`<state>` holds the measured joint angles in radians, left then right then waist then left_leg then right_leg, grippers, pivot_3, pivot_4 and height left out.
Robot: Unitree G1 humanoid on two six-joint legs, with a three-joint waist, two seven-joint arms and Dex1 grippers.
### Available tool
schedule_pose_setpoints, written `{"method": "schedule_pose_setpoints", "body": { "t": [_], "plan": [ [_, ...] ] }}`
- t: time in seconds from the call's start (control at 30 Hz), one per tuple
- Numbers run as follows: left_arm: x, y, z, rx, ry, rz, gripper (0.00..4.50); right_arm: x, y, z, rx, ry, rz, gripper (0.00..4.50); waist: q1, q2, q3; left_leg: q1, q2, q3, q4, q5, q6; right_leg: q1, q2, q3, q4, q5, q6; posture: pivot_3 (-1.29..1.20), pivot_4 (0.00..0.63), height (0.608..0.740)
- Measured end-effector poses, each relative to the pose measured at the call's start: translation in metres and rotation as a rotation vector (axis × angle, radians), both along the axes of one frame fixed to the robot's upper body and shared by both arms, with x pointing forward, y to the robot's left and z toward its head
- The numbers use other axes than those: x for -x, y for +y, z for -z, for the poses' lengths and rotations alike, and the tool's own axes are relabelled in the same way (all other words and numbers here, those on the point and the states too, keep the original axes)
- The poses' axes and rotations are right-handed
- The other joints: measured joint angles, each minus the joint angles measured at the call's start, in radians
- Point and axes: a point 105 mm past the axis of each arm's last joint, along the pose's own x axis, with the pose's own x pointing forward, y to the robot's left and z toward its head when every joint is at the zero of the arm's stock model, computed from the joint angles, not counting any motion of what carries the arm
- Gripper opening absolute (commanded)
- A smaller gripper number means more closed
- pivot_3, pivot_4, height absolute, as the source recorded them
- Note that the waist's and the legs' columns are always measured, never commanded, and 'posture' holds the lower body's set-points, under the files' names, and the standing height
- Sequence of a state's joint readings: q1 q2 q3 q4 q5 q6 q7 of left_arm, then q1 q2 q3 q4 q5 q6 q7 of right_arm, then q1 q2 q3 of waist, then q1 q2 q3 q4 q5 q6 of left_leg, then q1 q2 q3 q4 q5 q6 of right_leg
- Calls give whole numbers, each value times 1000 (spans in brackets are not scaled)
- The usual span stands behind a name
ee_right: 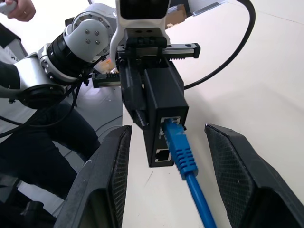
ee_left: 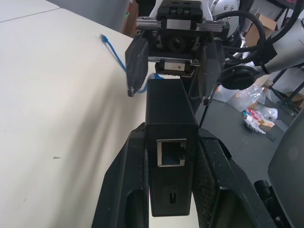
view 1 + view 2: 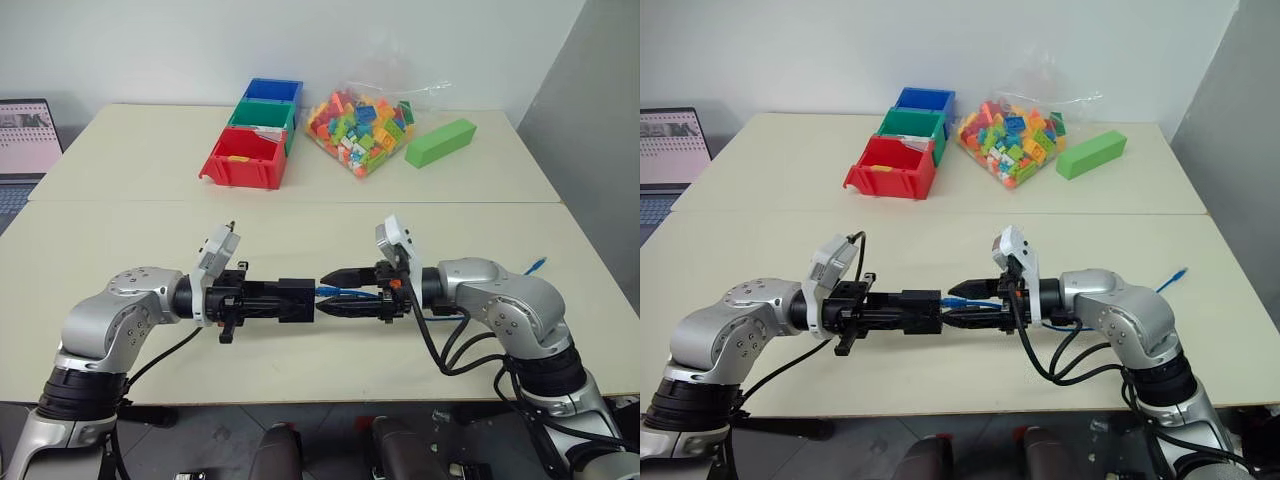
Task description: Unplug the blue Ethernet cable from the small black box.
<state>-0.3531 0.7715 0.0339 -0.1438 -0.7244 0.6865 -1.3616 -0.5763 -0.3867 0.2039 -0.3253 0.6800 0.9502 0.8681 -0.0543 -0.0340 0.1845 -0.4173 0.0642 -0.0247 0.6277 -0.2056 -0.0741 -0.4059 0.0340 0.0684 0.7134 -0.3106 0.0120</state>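
The two arms meet above the front part of the cream table (image 3: 120, 180), with the grippers pointing at each other. The left gripper (image 3: 285, 300) is pressed together on the small black box (image 3: 296, 299) and holds it in the air, one black finger on each side of the box. In the left wrist view the box (image 2: 170, 118) shows an empty port on the near face. The blue Ethernet cable (image 1: 183, 152) is plugged into the far face of the box, the face turned toward the right gripper (image 3: 335, 292). The right gripper has its fingers spread, one on each side of the blue plug, and they do not touch it. From the plug the cable runs back along the right arm, and its free end (image 3: 537, 265) lies on the table near the right edge. At the back of the table stand a red bin (image 3: 243, 158), a green bin (image 3: 262, 115) and a blue bin (image 3: 272, 90), next to a bag of coloured bricks (image 3: 362, 128) and a green block (image 3: 440, 142).
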Motion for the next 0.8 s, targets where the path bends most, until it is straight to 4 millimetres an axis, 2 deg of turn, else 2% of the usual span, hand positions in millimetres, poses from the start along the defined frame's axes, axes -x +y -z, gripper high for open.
{"method": "schedule_pose_setpoints", "body": {
  "t": [0.2,0.6,0.8],
  "plan": [
    [0,-1,0,-1,-4,1,800,-3,-1,2,4,13,6,2592,0,0,0,0,0,0,0,0,0,0,0,0,0,0,0,0,150,740],
    [-1,0,0,-7,-8,-13,799,-1,-5,2,13,20,-15,42,0,0,0,0,0,0,0,0,0,0,0,0,0,0,0,0,150,740],
    [-1,0,0,-6,-8,-14,799,-1,-5,2,14,19,-15,44,0,0,0,0,0,0,0,0,0,0,0,0,0,0,0,0,150,740]
  ]
}}
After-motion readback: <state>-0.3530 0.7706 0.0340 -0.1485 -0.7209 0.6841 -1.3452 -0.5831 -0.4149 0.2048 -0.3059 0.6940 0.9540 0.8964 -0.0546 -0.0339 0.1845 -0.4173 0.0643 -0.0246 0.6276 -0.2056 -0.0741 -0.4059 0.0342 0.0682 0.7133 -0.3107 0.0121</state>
